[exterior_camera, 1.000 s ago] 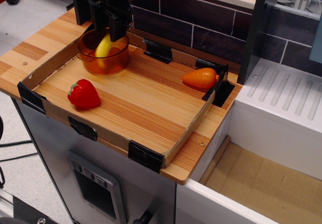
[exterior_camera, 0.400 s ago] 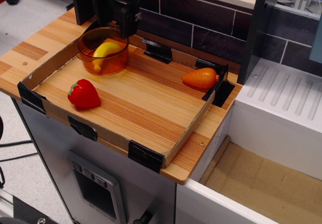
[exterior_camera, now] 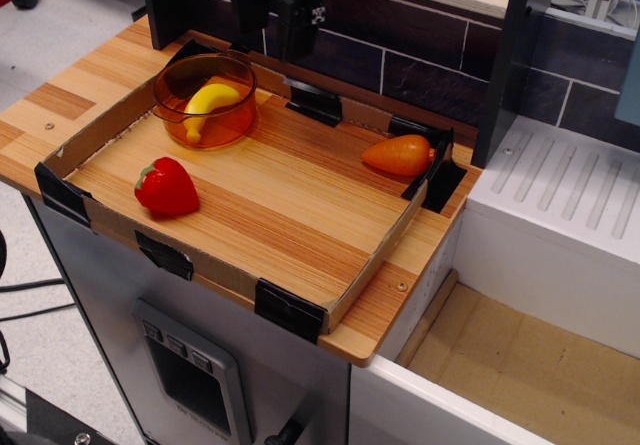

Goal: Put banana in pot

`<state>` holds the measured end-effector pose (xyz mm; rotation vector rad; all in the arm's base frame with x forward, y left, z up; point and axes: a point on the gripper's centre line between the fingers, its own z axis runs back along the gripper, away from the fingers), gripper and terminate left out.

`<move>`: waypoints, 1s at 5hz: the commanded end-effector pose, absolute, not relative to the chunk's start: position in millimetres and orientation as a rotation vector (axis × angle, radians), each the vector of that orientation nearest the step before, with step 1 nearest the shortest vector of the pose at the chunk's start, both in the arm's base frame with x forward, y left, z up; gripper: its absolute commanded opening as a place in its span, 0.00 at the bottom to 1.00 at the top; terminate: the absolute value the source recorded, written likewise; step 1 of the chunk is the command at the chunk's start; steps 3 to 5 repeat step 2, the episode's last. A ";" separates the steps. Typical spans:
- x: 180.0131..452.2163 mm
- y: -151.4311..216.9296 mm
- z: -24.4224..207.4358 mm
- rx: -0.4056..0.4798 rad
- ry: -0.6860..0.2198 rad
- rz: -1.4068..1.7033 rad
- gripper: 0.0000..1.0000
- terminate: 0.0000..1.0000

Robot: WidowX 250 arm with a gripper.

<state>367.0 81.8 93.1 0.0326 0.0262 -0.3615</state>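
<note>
The yellow banana [exterior_camera: 208,105] lies inside the amber-orange pot [exterior_camera: 206,100] at the back left of the wooden tray. It rests tilted, with one end on the pot's floor and the other near the rim. My black gripper [exterior_camera: 274,37] is raised above the tray's back wall, up and to the right of the pot. Its fingers stand apart and hold nothing.
A red strawberry [exterior_camera: 166,186] lies at the tray's front left. An orange carrot [exterior_camera: 399,154] lies at the back right corner. The tray [exterior_camera: 300,215] has low cardboard walls with black corner clips. A white counter [exterior_camera: 570,195] stands to the right and a dark brick wall behind.
The banana was held upright over the pot and now lies in it, released. My gripper has lifted and moved right, away from the pot.
</note>
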 end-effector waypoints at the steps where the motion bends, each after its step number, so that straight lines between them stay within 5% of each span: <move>1: 361.7 85.8 134.6 0.078 -0.081 -0.363 1.00 0.00; 2: 361.7 85.8 134.6 0.078 -0.081 -0.363 1.00 1.00; 5: 361.7 85.8 134.6 0.078 -0.081 -0.363 1.00 1.00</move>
